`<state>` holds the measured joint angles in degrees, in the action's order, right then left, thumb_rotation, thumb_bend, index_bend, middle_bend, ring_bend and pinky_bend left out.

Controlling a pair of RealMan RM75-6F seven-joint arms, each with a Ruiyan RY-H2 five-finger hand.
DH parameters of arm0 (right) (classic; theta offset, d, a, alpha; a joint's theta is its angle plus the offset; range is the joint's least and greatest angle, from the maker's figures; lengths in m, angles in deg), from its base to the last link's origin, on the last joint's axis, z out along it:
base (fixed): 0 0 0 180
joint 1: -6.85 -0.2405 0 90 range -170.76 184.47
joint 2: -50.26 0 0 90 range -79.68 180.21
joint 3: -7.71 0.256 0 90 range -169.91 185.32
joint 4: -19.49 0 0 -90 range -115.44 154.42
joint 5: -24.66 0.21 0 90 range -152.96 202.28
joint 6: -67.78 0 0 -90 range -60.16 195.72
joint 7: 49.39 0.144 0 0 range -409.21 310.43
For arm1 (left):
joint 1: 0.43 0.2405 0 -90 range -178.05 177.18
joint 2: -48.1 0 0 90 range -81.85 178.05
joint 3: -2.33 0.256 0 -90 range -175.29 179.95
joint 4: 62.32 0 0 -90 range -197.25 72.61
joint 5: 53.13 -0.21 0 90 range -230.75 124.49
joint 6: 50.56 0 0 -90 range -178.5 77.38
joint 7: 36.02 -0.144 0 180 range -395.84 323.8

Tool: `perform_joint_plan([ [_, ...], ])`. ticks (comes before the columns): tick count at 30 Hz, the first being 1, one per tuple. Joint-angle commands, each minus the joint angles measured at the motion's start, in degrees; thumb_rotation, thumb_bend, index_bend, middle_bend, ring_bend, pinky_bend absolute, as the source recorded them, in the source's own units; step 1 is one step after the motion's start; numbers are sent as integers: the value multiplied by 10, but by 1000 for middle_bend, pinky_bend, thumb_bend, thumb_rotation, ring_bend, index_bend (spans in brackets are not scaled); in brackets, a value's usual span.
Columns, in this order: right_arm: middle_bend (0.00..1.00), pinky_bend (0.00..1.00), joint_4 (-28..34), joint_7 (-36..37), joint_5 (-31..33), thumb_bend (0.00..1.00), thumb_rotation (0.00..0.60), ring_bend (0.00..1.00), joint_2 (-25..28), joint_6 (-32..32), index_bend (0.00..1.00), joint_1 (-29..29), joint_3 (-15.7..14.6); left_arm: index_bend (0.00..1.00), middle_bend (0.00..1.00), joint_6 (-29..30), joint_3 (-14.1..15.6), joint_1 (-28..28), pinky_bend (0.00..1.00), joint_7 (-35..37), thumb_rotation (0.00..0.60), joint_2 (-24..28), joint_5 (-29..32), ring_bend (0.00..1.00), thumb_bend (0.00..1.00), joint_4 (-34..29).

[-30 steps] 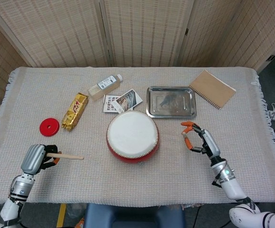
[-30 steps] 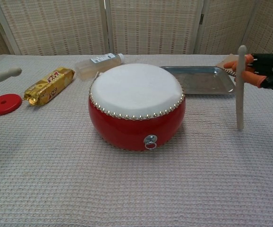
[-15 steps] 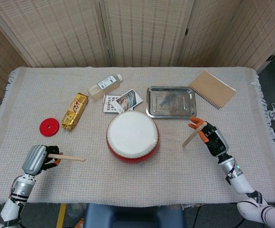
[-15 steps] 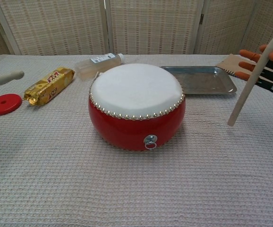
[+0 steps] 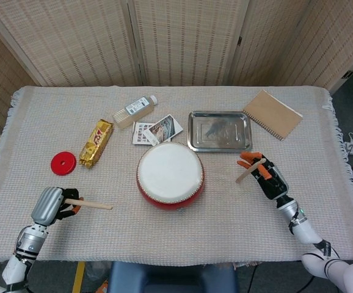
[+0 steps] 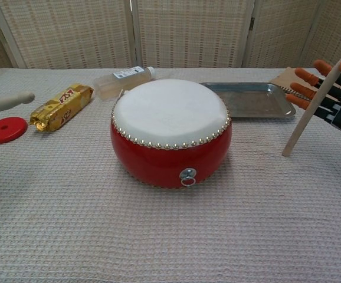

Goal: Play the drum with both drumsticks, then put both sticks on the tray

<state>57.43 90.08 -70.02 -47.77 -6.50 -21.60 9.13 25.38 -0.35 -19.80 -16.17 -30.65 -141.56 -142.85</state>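
Note:
A red drum (image 5: 170, 175) (image 6: 170, 133) with a white skin stands at the table's middle. Behind it to the right lies the empty metal tray (image 5: 220, 130) (image 6: 250, 99). My left hand (image 5: 49, 206) grips one wooden drumstick (image 5: 89, 204) (image 6: 6, 102) at the near left, its tip pointing toward the drum. My right hand (image 5: 267, 176) (image 6: 333, 94) holds the other drumstick (image 5: 245, 171) (image 6: 317, 104) right of the drum, slanted with its lower end near the cloth.
A red disc (image 5: 62, 163), a gold snack bar (image 5: 96, 143), a clear bottle (image 5: 135, 110) and photo cards (image 5: 158, 130) lie left and behind the drum. A brown notebook (image 5: 272, 114) sits right of the tray.
The right hand's stick went from upright to slanted, and the hand moved a little to the right. The left hand's stick shifted slightly toward the near edge.

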Motion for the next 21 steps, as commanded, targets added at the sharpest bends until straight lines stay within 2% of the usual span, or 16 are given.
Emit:
perform_joint_plan([
  [1,298,256,-43,25,-3,340,467,204,-17,-8,352,1,-14,1000,1000,0,1,0,1000,-1,600,1,-1,1000,783,-2],
  [6,312,258,-85,19,-4,312,457,209,-29,2,346,-1,-27,1000,1000,1,2,0,1000,-3,600,2,-1,1000,783,-5],
  [11,319,259,-106,7,5,247,445,209,-40,-1,346,0,-24,1000,1000,0,3,0,1000,-5,600,2,-2,1000,783,-7],
  [21,334,264,-107,-60,16,244,444,221,-52,18,405,-10,-22,1000,1000,-4,5,-1,1000,0,600,2,0,1000,783,-6],
])
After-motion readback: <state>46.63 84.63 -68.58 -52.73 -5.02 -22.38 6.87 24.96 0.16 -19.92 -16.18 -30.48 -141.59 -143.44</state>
